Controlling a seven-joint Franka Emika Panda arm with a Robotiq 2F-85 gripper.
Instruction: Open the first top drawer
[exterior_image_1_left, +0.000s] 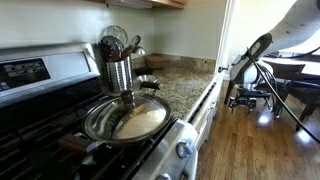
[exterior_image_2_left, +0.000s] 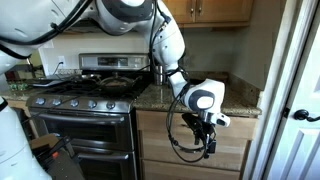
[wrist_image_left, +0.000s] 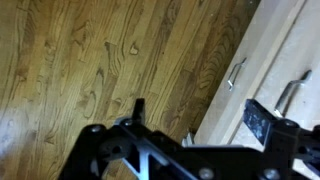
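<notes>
The first top drawer (exterior_image_2_left: 160, 122) is the pale front just under the granite counter, right of the stove, and it is closed, so its contents are hidden. In an exterior view its front shows edge-on under the counter edge (exterior_image_1_left: 207, 103). My gripper (exterior_image_2_left: 209, 146) hangs fingers down in front of that drawer's right part, and it also shows in an exterior view (exterior_image_1_left: 239, 111). In the wrist view the gripper (wrist_image_left: 200, 115) is open and empty above the wooden floor. Two metal handles (wrist_image_left: 290, 90) (wrist_image_left: 237, 72) sit on the pale cabinet fronts, apart from the fingers.
A steel stove (exterior_image_2_left: 85, 125) stands beside the drawer, with a lidded pan (exterior_image_1_left: 125, 118) on top and a utensil holder (exterior_image_1_left: 117, 68) on the counter beside it. The granite counter (exterior_image_1_left: 180, 85) overhangs the cabinets. A black stand (exterior_image_1_left: 255, 95) is on the hardwood floor (wrist_image_left: 90, 60). A white door (exterior_image_2_left: 300, 100) is nearby.
</notes>
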